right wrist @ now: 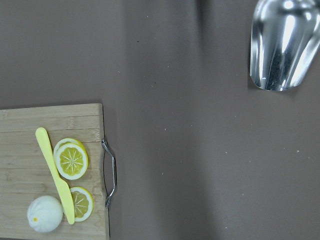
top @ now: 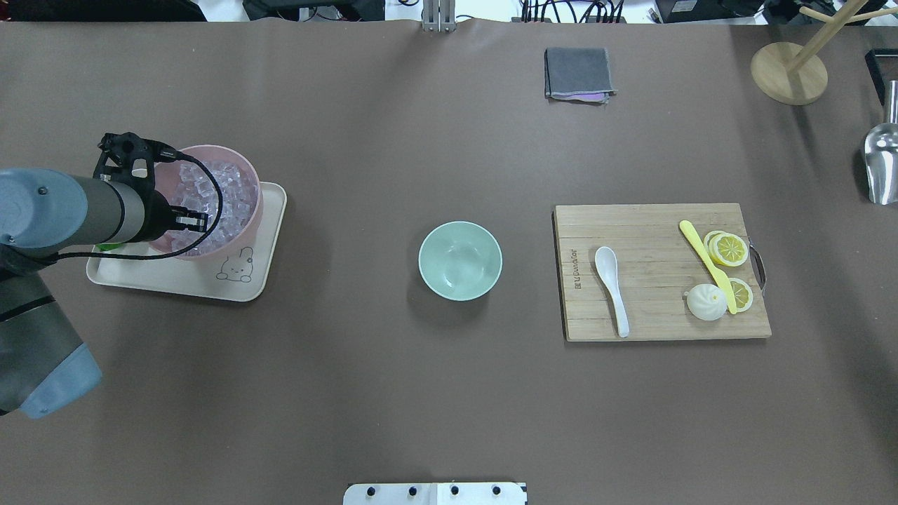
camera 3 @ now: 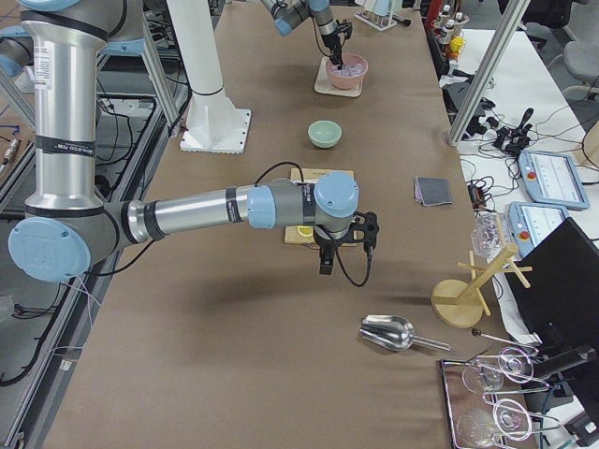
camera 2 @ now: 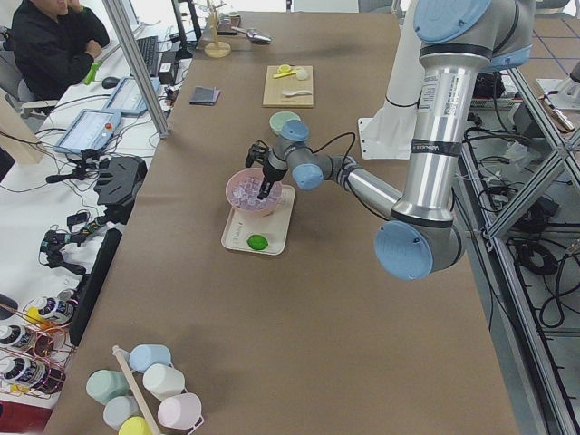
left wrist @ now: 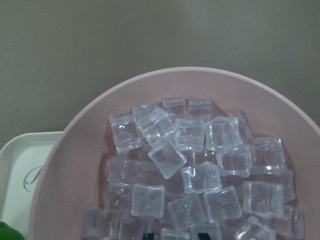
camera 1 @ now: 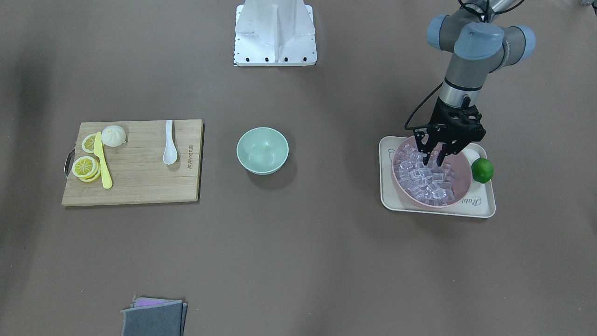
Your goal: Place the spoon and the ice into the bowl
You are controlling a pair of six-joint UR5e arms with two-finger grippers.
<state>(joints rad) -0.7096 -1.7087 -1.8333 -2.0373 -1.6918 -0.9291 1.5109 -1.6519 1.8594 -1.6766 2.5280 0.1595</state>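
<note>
- tabletop (camera 1: 298,261): matt brown covering, smooth and paper-like.
- ice (left wrist: 200,177): clear, glossy cubes with bright glints.
- pink bowl (left wrist: 70,165): smooth, matt plastic look.
- bowl (camera 1: 262,150): mint-green, smooth, with a soft sheen and a plastic look.
- spoon (camera 1: 169,149): glossy white, ceramic look.
- cutting board (camera 1: 140,177): pale wood with visible grain.
- knife (camera 1: 102,163): smooth yellow plastic.
- scoop (right wrist: 282,45): polished, mirror-like metal.
- cloth (top: 578,72): grey fabric, matt.
- tray (camera 1: 482,205): cream, matt plastic look.

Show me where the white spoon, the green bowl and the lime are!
spoon (top: 606,261): overhead view, on its scoop.
bowl (top: 459,262): overhead view, on its bare inside.
lime (camera 1: 482,170): front-facing view, on its middle.
</note>
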